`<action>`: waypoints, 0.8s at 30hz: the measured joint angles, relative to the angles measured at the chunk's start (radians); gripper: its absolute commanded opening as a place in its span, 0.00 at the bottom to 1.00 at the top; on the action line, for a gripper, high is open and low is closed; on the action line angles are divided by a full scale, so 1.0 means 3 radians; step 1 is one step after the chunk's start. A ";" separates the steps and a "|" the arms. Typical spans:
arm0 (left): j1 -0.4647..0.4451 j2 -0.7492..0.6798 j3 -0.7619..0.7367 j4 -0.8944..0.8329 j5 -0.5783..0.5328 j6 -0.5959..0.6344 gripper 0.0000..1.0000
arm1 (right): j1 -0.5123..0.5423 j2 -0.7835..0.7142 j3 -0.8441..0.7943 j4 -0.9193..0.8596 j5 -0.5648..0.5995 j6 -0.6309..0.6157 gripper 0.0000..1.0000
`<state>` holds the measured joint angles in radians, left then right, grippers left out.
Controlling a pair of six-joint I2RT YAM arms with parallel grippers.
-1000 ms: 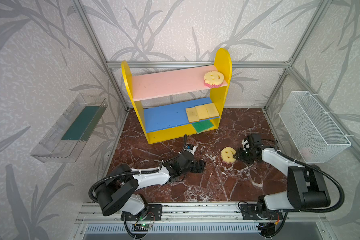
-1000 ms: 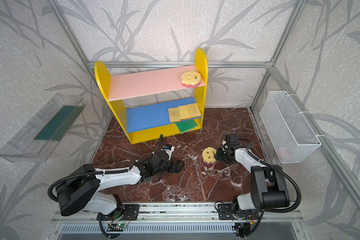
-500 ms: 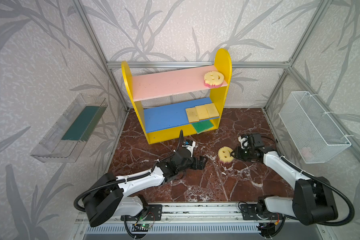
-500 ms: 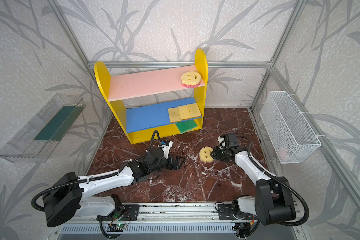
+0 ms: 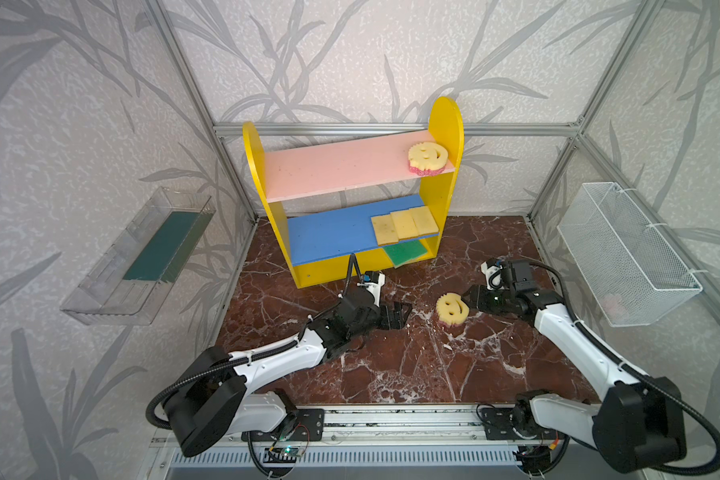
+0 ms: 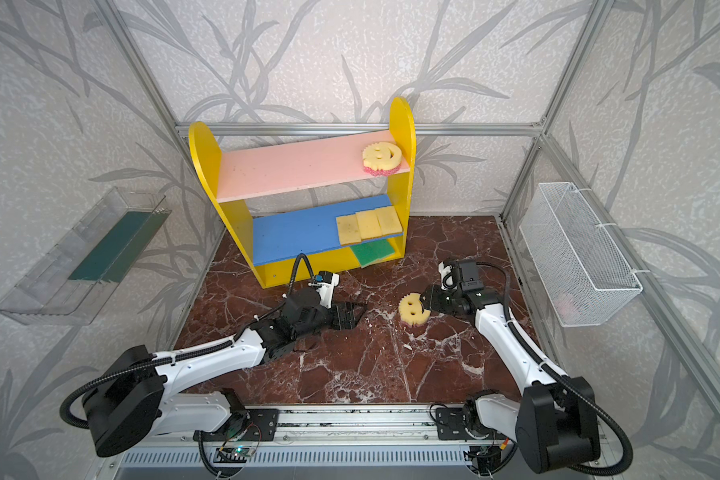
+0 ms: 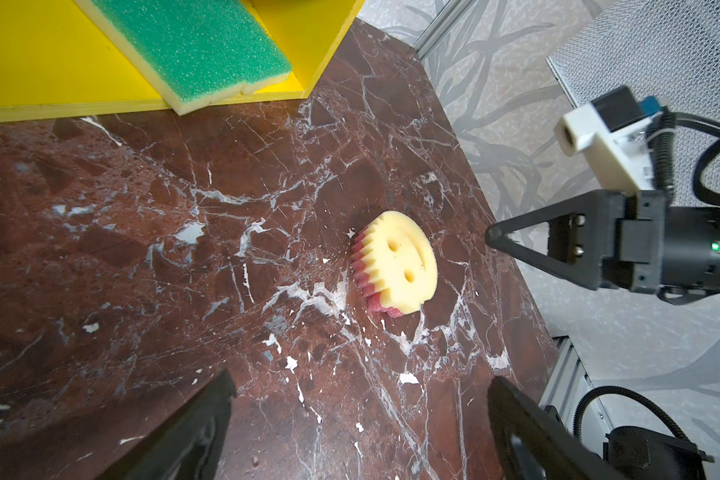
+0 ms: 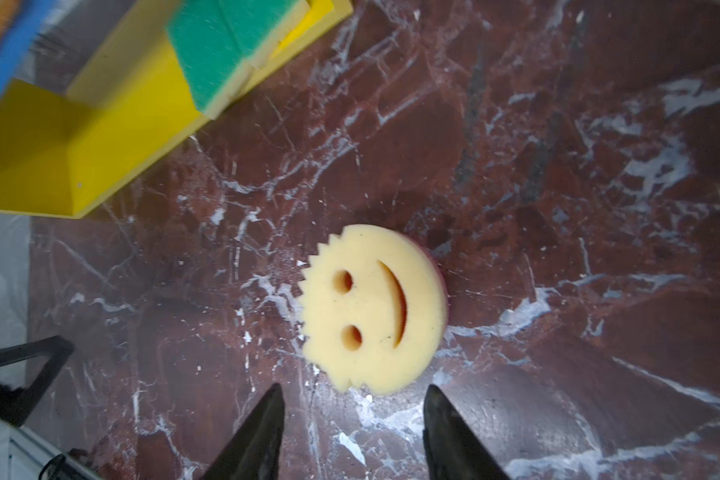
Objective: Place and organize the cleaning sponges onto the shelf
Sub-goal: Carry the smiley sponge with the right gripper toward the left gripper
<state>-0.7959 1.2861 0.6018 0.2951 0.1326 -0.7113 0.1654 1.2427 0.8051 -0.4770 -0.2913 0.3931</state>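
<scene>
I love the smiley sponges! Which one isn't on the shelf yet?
The round yellow smiley-face foam sponge lying on the red marble table. Its twin sits on the shelf's pink top board.

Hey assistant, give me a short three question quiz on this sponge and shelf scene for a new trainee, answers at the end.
1. True or false: the right gripper is clamped on the round yellow smiley-face sponge lying on the red marble tabletop.
2. On which level of the yellow-sided shelf does the second round smiley-face sponge sit? A top, B middle, C base.
3. How many pale yellow rectangular foam sponges lie on the blue middle board?
Key: 1 false, its jaws stand open, short of the sponge. 2 A, the pink top board. 3 three.
</scene>
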 measured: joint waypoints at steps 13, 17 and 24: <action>0.0134 -0.0025 -0.0380 0.0076 0.0017 -0.0053 0.97 | 0.0000 0.0769 -0.0109 0.0304 0.0357 0.0061 0.41; 0.0142 -0.0024 -0.0385 0.0139 0.0051 -0.0084 0.96 | 0.0000 0.0931 -0.0113 0.0398 0.0329 0.0071 0.44; 0.0148 -0.0019 -0.0385 0.0193 0.0086 -0.0135 0.96 | 0.0000 0.1005 -0.0108 0.0453 0.0268 0.0076 0.33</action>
<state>-0.7517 1.2804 0.4862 0.3531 0.1585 -0.7517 0.1654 1.5440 0.7727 -0.3412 -0.2108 0.4160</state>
